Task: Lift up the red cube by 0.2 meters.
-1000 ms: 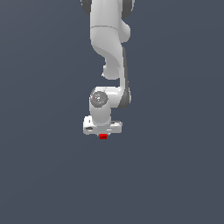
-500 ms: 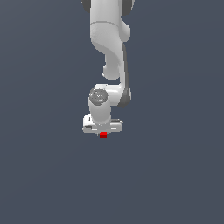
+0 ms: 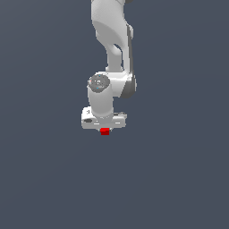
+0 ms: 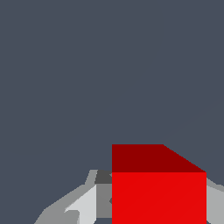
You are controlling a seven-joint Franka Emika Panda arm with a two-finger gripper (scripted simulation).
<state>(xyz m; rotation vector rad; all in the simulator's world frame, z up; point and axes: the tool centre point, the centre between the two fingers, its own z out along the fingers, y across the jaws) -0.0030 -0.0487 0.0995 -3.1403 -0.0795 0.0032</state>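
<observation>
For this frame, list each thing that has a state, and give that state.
Cube: between the fingers, upright, gripped as far as the wrist view shows.
Gripper: pointing down, shut on the cube.
Arm: reaching down from above.

Bright red cube with darker red side, white-grey fingers, plain slate-grey ground

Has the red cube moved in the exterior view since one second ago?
Yes, slightly. The red cube sits a little higher in the exterior view, rising together with the gripper. No fixed object is visible; I judged against the frame edges.
</observation>
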